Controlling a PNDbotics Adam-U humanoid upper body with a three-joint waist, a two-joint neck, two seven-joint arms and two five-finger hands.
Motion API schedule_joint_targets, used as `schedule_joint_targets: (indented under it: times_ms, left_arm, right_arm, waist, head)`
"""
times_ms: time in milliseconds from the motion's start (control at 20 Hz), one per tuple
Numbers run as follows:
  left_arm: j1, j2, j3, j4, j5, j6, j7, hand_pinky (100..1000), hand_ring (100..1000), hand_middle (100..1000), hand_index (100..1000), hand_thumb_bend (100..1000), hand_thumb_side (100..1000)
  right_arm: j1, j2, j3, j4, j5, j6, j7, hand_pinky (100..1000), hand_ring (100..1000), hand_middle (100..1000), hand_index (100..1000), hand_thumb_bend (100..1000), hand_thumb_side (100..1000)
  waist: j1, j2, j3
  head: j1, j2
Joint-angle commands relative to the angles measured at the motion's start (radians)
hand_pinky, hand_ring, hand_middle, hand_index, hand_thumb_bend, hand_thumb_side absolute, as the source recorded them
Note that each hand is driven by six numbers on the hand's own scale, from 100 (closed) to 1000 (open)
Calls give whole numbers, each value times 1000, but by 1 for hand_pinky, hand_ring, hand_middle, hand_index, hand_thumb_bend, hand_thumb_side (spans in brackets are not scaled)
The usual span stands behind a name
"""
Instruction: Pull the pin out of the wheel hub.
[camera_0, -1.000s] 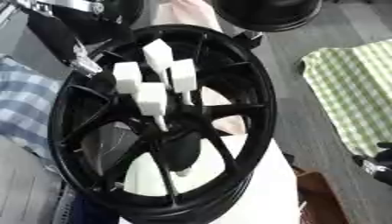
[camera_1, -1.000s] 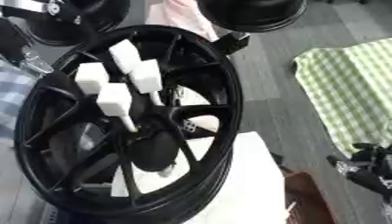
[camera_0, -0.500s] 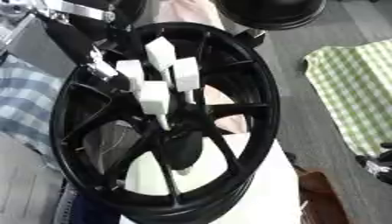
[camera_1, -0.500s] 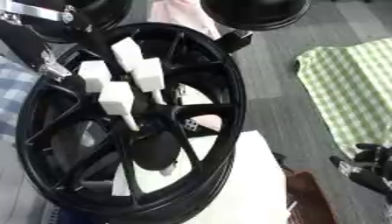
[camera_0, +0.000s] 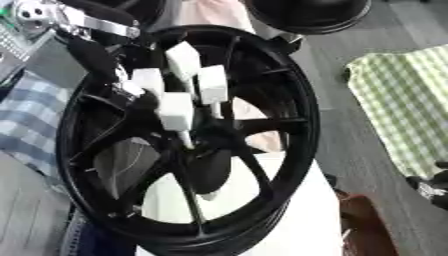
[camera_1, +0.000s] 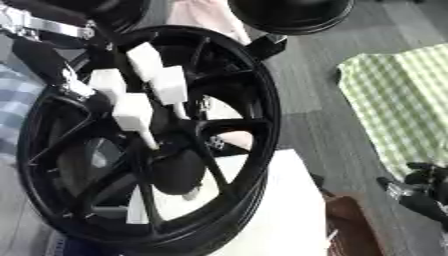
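— Any writing on that big glossy black spoked wheel hub (camera_0: 262, 125)?

— None I can read. There's a small pale mark on a spoke near the centre, too blurred to make out.

— Where are the pins?

— Four pins with white block-shaped heads (camera_0: 176, 111) stand clustered at the middle of the hub, thin stems running down toward the centre. I point at the nearest one.

— And the robot's left hand (camera_0: 103, 60)?

— It comes in from the upper left, black with a silver bracket above it, right against the hub's upper-left rim and just beside the leftmost white head. Whether its fingers are curled or straight I cannot tell; they merge with the black spokes.

— The right hand (camera_1: 418, 192)?

— Low at the right edge, dark, well apart from the hub, over the floor. Its fingers I cannot make out either.

— What's underneath?

— The hub leans tilted on a white tabletop (camera_0: 297, 220). A grey plank floor (camera_0: 350, 115) lies beyond, a green-and-white checked cloth (camera_0: 402, 100) at right, a blue checked cloth (camera_0: 31, 125) at left, another black rounded object (camera_0: 306, 12) at the top.
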Motion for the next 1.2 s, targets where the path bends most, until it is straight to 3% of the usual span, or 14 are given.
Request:
schedule_joint_targets:
  times_ms: [50,400,700,800,950,1200]
  left_arm:
    - [-11,14,14,-1,-11,11,0,732,686,605,759,511,575]
    - [-7,16,11,-4,-20,4,0,701,662,586,742,430,485]
    - [-6,14,13,-1,-15,-6,0,655,595,514,680,325,278]
    - [-7,13,18,0,-13,-3,0,633,562,465,633,280,258]
    - [-10,11,46,-1,-2,29,3,598,517,385,555,183,235]
    - [-1,25,105,-42,62,114,96,578,481,313,477,142,161]
  right_arm:
    - [-4,-29,-3,-21,0,-1,-3,483,611,498,673,663,137]
    - [-4,-29,-3,-22,-2,-1,-4,483,611,498,674,664,136]
    - [-3,-29,-3,-22,-5,-1,-8,482,612,498,674,664,136]
    - [-3,-29,-3,-22,-7,0,-10,482,612,498,674,665,136]
    - [-2,-29,-3,-22,-8,0,-12,483,612,498,674,666,134]
    - [-1,-30,-4,-22,-7,1,-14,483,612,498,674,666,134]
  waist:
    - [-7,-12,0]
    - [-7,-12,-1]
    - [-7,-12,-1]
    - [-8,-13,-1]
    - [-8,-14,0]
    - [-8,-15,2]
  head:
    - [5,-1]
    - [6,-2]
    - [7,-2]
    - [6,-2]
    - [4,-3]
    - [1,-2]
